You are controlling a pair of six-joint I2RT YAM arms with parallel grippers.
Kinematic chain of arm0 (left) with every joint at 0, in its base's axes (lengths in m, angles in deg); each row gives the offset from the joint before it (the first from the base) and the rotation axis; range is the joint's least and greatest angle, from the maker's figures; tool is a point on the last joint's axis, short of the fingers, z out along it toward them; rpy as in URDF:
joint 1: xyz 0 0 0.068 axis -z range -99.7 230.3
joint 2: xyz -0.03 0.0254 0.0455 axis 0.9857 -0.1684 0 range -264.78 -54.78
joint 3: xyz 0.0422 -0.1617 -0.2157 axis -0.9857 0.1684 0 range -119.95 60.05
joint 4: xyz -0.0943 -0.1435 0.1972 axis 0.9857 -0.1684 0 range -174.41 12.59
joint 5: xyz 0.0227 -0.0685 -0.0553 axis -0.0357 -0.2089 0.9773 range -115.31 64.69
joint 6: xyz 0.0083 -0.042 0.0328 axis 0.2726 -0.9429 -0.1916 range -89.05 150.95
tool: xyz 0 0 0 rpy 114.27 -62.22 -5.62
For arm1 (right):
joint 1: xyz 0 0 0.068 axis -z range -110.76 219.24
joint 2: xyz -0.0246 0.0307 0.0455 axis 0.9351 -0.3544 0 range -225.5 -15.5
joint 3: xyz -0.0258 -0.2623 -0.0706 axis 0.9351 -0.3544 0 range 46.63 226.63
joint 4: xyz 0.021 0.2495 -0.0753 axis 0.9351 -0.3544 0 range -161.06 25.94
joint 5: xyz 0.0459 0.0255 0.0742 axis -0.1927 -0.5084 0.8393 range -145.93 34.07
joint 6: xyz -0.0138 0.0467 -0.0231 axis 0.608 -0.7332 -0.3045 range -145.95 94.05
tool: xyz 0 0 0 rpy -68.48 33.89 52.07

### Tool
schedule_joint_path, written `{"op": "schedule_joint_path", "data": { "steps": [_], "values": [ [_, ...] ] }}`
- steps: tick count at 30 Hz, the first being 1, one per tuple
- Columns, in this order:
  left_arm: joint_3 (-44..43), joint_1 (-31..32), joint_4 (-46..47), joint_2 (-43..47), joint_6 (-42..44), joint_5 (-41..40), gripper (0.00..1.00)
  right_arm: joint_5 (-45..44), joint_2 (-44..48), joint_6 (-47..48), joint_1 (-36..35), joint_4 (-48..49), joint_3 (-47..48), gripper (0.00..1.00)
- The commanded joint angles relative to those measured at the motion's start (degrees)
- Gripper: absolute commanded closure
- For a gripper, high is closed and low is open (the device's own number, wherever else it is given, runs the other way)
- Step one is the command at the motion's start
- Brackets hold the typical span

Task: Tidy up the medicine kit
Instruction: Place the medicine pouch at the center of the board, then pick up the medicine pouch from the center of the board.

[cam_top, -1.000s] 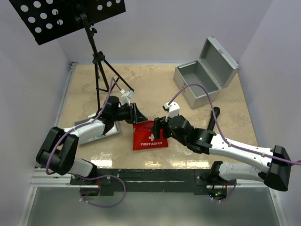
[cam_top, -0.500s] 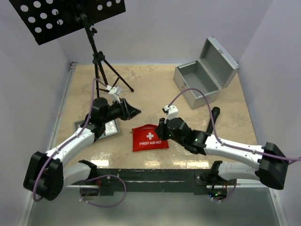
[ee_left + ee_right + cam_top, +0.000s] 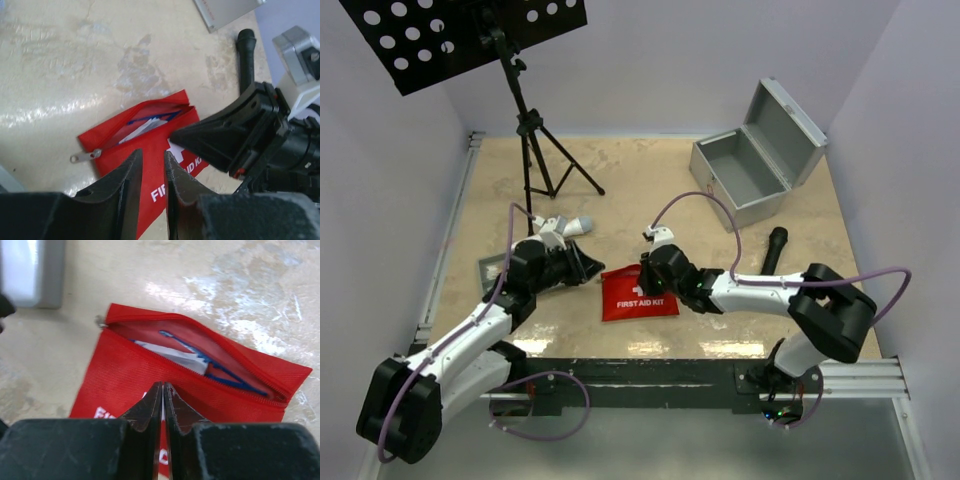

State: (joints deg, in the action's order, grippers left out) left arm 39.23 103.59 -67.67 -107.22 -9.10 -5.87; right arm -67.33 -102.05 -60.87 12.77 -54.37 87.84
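Observation:
The red "FIRST AID KIT" pouch (image 3: 638, 292) lies flat on the table, its zipper open, with white and blue supplies showing inside (image 3: 180, 356). My right gripper (image 3: 650, 272) is over the pouch's (image 3: 125, 375) printed face, its jaws pressed shut (image 3: 163, 385); whether fabric is pinched does not show. My left gripper (image 3: 588, 265) sits just left of the pouch (image 3: 150, 137), its jaws a narrow gap apart (image 3: 152, 154) with nothing between them. The silver-grey metal case (image 3: 740, 205) stands open at the back right, apart from both grippers. A grey tray (image 3: 492, 267) lies under my left arm.
A black tripod stand (image 3: 530, 130) with a perforated black plate rises at the back left. A black cylindrical object (image 3: 773, 248) lies right of the pouch, below the case. Walls close in the table at left, right and back.
My right gripper went from wide open to shut and came down onto the pouch. My left arm drew back toward the near left, its jaws narrowing.

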Motion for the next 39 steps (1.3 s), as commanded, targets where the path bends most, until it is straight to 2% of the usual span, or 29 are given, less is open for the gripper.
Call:
{"op": "schedule_joint_path", "data": {
  "steps": [1,8,12,15,17,20,22,25,28,39],
  "values": [
    [2.88,0.27,0.72,0.42,-2.31,-0.81,0.72,0.85,-2.66,-0.68,1.80,3.31,1.24,0.91],
    [4.73,0.35,1.43,0.85,-2.49,-0.72,0.72,-0.11,-4.69,-0.51,1.98,1.03,2.38,0.93],
    [5.17,0.35,0.73,2.61,-2.75,-2.21,0.72,-2.75,3.81,0.63,1.97,1.29,1.59,0.91],
    [5.26,0.35,0.20,3.66,-3.10,-3.44,0.71,-3.62,9.10,3.00,1.98,-0.72,3.34,0.80],
    [5.26,0.35,0.37,3.84,-3.36,-3.80,0.70,-5.55,9.73,5.37,1.98,-3.44,5.54,0.66],
    [5.52,0.35,0.72,3.49,-3.89,-3.89,0.70,-10.38,6.93,8.19,2.06,-8.54,9.40,0.47],
    [5.70,0.35,0.98,3.40,-4.16,-3.71,0.70,-11.71,3.77,10.47,2.59,-11.08,11.78,0.40],
    [5.88,0.35,0.55,3.40,-4.33,-3.53,0.70,-13.12,-1.69,13.11,2.94,-12.94,14.68,0.39],
    [5.61,0.27,-0.94,4.19,-3.81,-3.71,0.70,-12.78,-4.24,15.75,2.94,-12.95,15.83,0.42],
    [7.02,0.27,-3.41,7.01,-3.80,-4.06,0.70,-13.12,-7.93,21.12,2.77,-13.82,16.09,0.37]
  ]
}}
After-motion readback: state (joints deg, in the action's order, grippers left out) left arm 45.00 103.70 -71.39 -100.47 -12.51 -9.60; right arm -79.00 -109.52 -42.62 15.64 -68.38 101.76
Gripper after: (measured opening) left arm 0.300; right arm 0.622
